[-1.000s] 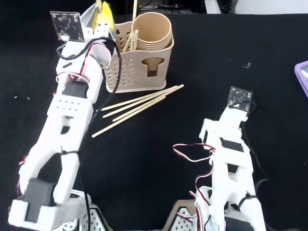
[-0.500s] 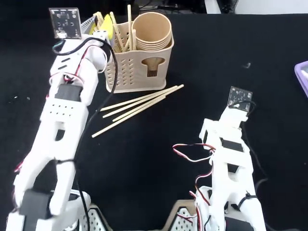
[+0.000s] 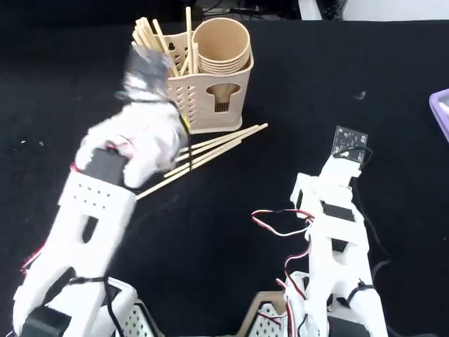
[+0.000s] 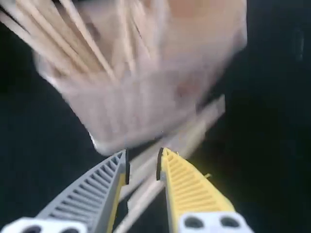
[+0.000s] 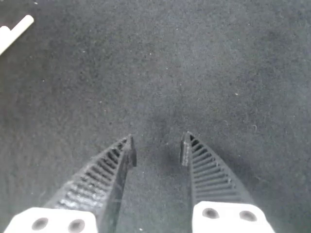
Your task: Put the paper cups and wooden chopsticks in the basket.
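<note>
Here, loose chopsticks [image 3: 228,139] lie diagonally before the basket [image 3: 209,107].

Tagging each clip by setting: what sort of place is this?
Likely a robotics lab or hobby bench: a black-covered table, a left arm and right arm with exposed wiring mounted side by side, and a basket of paper cups and chopsticks staged as practice props.

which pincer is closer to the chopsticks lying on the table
Left. The left pincer hangs well above the loose chopsticks beside the basket; the right pincer sits over bare black cloth, farther off.
</note>
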Robot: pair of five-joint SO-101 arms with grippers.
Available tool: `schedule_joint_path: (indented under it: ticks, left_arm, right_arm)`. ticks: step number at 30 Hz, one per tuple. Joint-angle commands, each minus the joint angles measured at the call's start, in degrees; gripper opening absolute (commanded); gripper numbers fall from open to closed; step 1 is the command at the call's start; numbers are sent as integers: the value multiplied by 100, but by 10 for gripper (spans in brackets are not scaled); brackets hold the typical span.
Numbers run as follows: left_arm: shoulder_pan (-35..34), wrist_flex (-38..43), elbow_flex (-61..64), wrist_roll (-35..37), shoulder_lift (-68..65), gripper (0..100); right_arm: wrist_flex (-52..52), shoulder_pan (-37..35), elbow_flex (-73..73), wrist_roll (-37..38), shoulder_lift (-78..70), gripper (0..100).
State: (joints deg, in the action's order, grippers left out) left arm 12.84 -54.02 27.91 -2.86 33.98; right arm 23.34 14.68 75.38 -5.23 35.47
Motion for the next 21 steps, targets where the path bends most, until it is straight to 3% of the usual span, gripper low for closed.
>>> schedule_joint_path:
  ticks: [1,5,8,10,21]
  left_arm:
    - [-22,123,813,-1020,-141,128]
    - [-541,747,1376,-1855,-738,150]
    - [-725,826,1481,-2330,-1451,216]
    - [-743,879,1473,-2505,-1943,203]
    - [-549,1108,611,-2541,-3393,191]
  right_arm:
    - [-141,-88,-295,-18,145,159]
    - [-141,-88,-295,-18,145,159]
    - [-141,-97,-295,-18,145,159]
    - [-141,-220,-286,-18,145,159]
    - [-141,-334,-268,-18,136,159]
